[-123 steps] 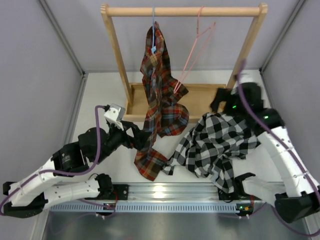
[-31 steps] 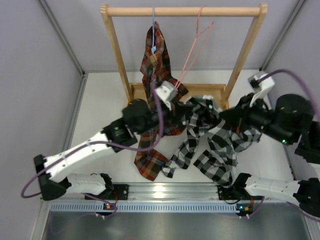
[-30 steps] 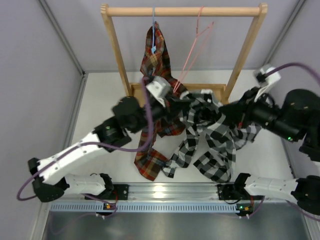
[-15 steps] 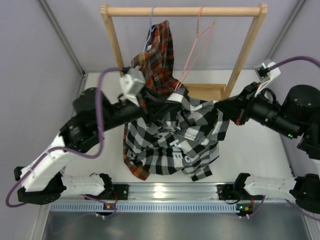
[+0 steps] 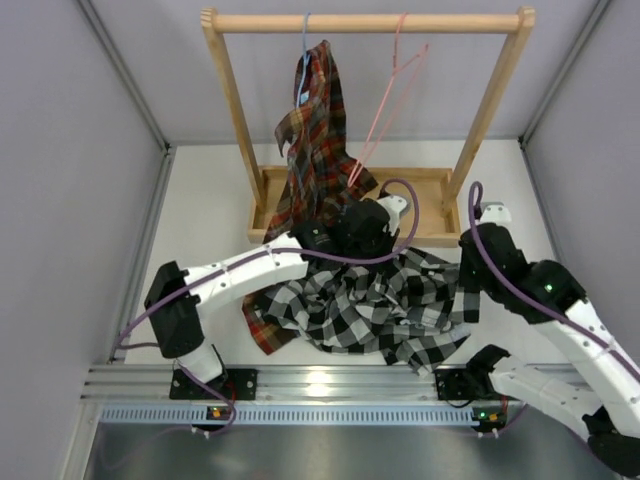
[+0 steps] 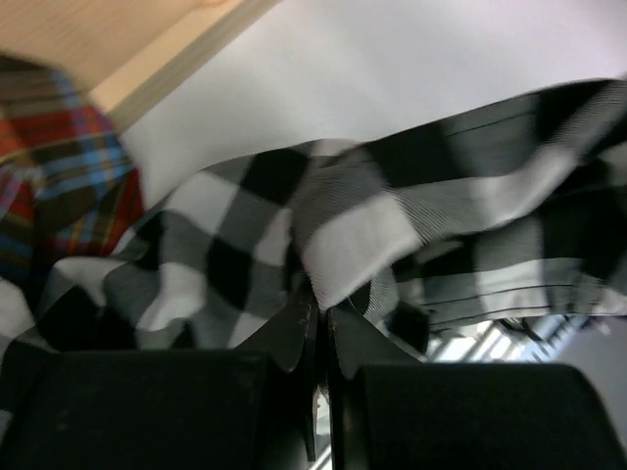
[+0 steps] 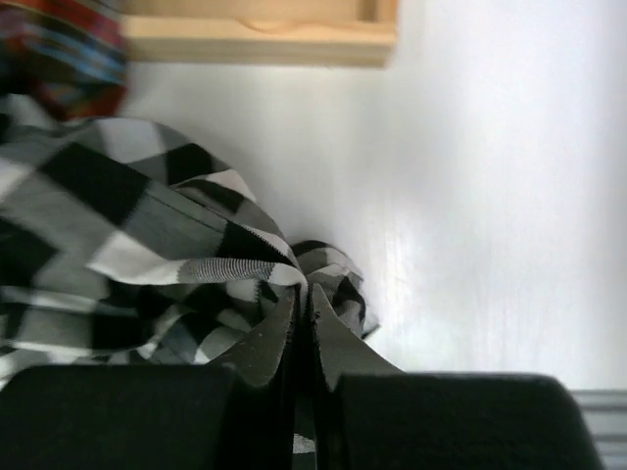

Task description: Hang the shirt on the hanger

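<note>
The black-and-white check shirt [image 5: 372, 308] lies bunched on the table in front of the rack. My left gripper [image 6: 321, 305] is shut on a fold of the shirt [image 6: 353, 245], with its arm reaching over the heap from the left. At the heap's right edge my right gripper [image 7: 302, 294] is shut on another fold of the shirt [image 7: 176, 250], well above the white table. The pink wire hanger [image 5: 385, 100] hangs bare from the wooden rod, above and behind the shirt.
The wooden rack [image 5: 365, 21] has a base tray [image 5: 432, 205] just behind the shirt. A red tartan shirt [image 5: 318, 130] hangs on a light blue hanger [image 5: 303, 40] left of the pink one, with its tail [image 5: 260, 330] on the table. A metal rail [image 5: 320, 380] lines the near edge.
Half a second ago the shirt was held up and spread between both grippers. Both arms have since come down and the shirt now lies bunched on the table. The tartan shirt has swung back.
</note>
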Motion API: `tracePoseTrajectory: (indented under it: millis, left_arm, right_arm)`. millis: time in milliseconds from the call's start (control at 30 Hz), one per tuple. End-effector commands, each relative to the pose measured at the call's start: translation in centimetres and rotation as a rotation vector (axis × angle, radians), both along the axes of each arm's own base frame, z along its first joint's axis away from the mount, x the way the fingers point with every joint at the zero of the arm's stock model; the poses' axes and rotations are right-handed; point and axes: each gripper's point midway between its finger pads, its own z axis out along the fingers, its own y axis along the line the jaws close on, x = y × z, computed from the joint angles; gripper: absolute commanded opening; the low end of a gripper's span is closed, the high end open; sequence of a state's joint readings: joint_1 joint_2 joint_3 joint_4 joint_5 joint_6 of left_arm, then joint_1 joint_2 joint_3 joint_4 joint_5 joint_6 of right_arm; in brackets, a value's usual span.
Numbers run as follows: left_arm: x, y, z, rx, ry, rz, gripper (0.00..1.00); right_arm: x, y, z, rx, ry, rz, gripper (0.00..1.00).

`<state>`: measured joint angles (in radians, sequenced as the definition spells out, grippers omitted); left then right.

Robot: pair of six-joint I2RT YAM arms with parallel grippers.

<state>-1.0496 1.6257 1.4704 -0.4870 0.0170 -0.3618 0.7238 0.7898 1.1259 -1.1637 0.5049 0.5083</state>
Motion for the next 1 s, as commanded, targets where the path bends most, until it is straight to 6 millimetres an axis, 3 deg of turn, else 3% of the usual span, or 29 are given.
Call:
tracePoseTrajectory:
  millis: [0,100,133,200,233,367,400,533,667,767,967]
  left_arm:
    - [5.1,3.1,-0.9,0.048,-0.031,0.295,0.00]
    - [6.2,4.1,-3.0,0.098,-0.020,0.338,0.00]
    - [6.2,3.7,-3.4,0.108,-0.014,0.312,0.00]
    - [5.4,2.4,-3.8,0.093,0.030,0.214,0.00]
    - [5.4,2.0,-4.5,0.107,0.042,0.186,0.00]
    - [5.6,1.8,-4.2,0.095,0.045,0.171,0.00]
    - [5.6,1.9,-4.0,0.093,0.040,0.168,0.00]
    - [5.3,2.3,-2.7,0.072,0.023,0.162,0.00]
    - [4.7,2.8,-1.2,0.037,0.016,0.157,0.00]
    - [4.5,3.5,-1.2,0.041,0.016,0.174,0.00]
    - [4.4,3.8,-1.5,0.045,0.020,0.183,0.00]
  right_arm:
    - [2.0,-1.5,-2.4,-0.020,0.067,-0.063,0.00]
    - [3.9,-1.5,-2.7,0.088,0.071,-0.057,0.02]
    - [4.3,-1.2,-2.6,0.112,0.070,-0.038,0.19]
    - [5.1,0.7,-2.3,0.178,0.074,0.058,0.32]
    - [5.2,1.4,-1.7,0.199,0.066,0.099,0.48]
    - [5.0,2.4,0.4,0.198,-0.029,0.224,0.69]
    - [5.0,2.8,0.8,0.204,-0.052,0.258,0.69]
    - [4.9,4.4,-1.1,0.247,-0.037,0.350,0.70]
    - [7.2,2.1,-3.6,0.147,0.004,0.203,0.68]
    - [8.1,0.2,-5.2,0.083,0.054,0.071,0.67]
    - [7.7,-0.2,-7.9,0.089,0.106,0.011,0.56]
